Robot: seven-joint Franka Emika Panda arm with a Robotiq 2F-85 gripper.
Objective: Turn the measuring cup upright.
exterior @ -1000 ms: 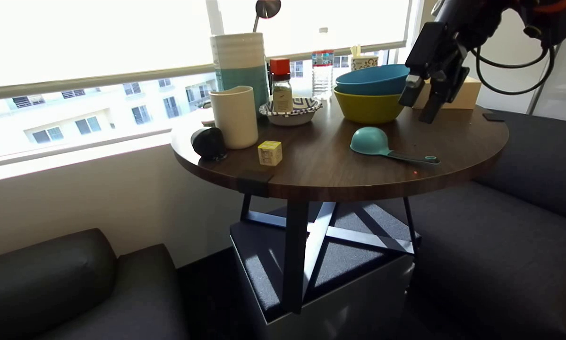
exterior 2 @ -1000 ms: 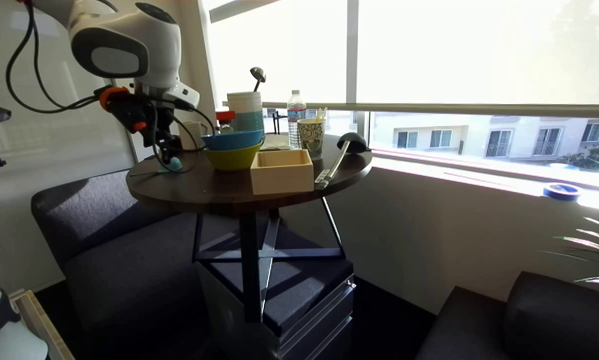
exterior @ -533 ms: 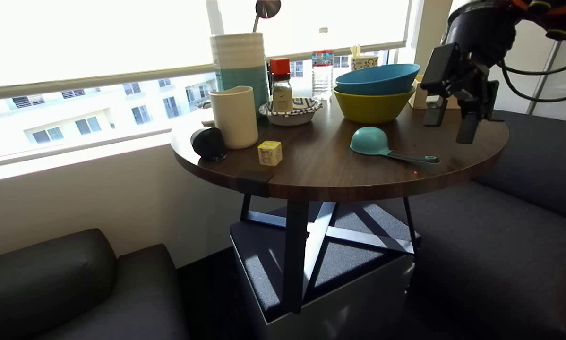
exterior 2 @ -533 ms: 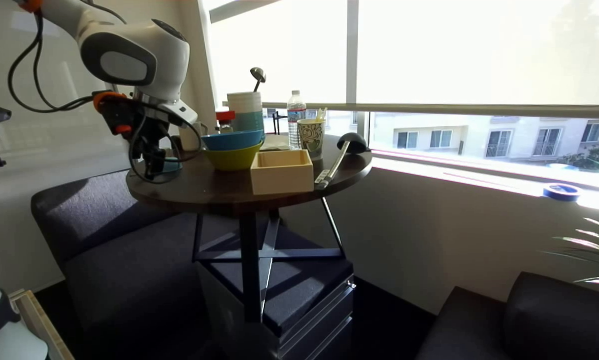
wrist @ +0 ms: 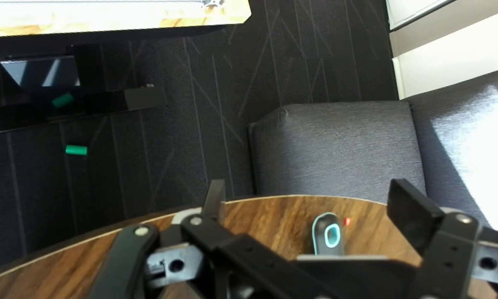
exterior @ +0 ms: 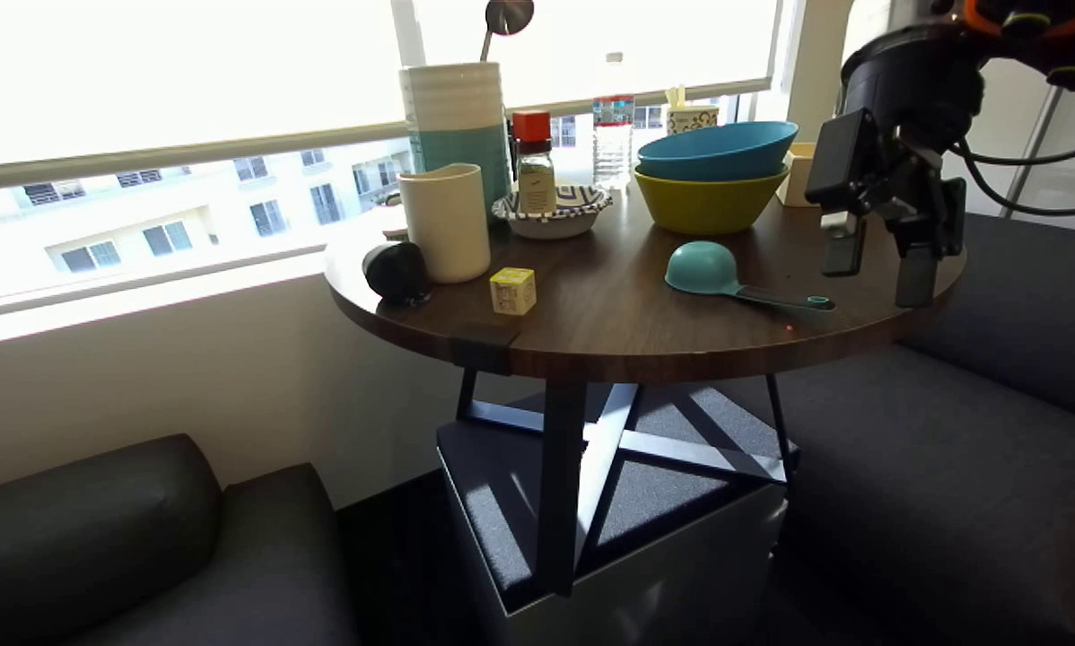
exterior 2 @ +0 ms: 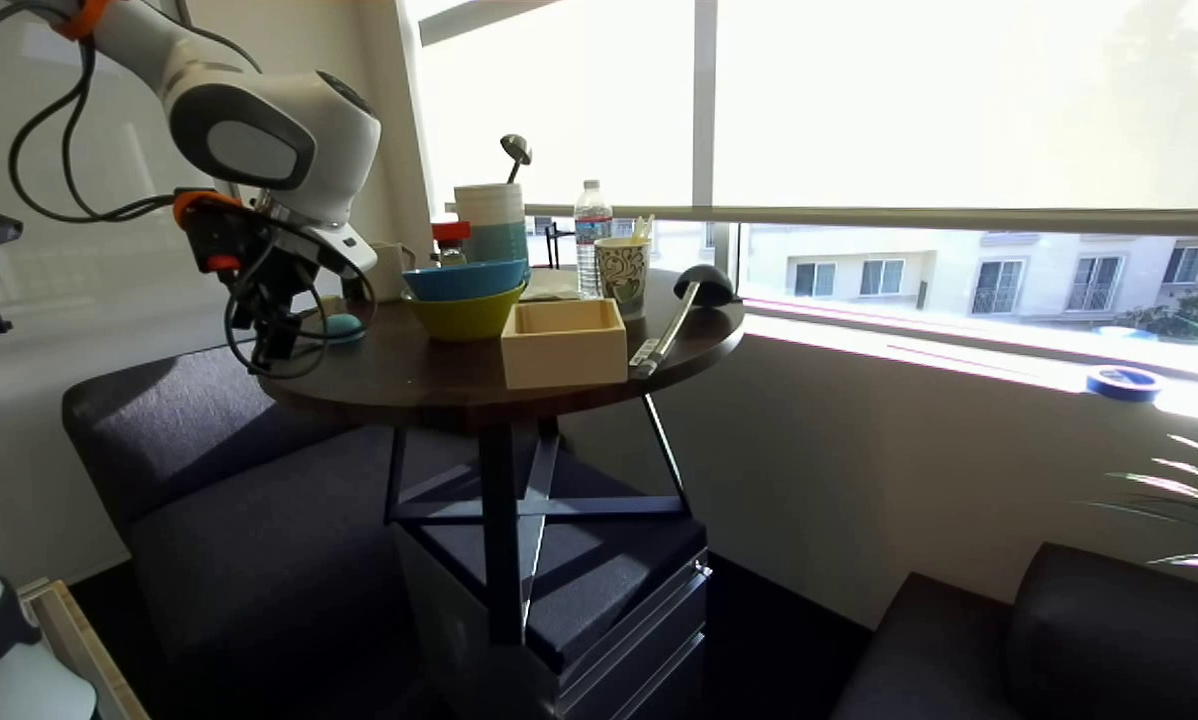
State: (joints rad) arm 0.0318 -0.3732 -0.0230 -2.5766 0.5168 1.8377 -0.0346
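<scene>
The teal measuring cup (exterior: 702, 267) lies upside down on the round wooden table (exterior: 609, 336), dome up. Its dark handle points toward my gripper in that exterior view. In an exterior view, cables partly cover the cup's dome (exterior 2: 344, 326). In the wrist view only the handle end (wrist: 323, 243), with its teal-rimmed hole, shows between my fingers; the rest is hidden behind the gripper body. My gripper (exterior: 878, 280) is open and empty, tilted, above the table's edge just beyond the handle's end. It also shows in an exterior view (exterior 2: 269, 350) and the wrist view (wrist: 307, 197).
A blue bowl (exterior: 717, 151) sits in a yellow bowl (exterior: 703, 205) behind the cup. A wooden box (exterior 2: 565, 355), a ladle (exterior 2: 681, 320), a water bottle (exterior: 613, 126), a white mug (exterior: 448, 224) and a small yellow cube (exterior: 512, 292) stand around the table. A grey sofa (wrist: 336, 145) adjoins the table.
My gripper has moved down and away from the bowls, past the handle's end toward the table's edge. It stays open. The measuring cup has not moved.
</scene>
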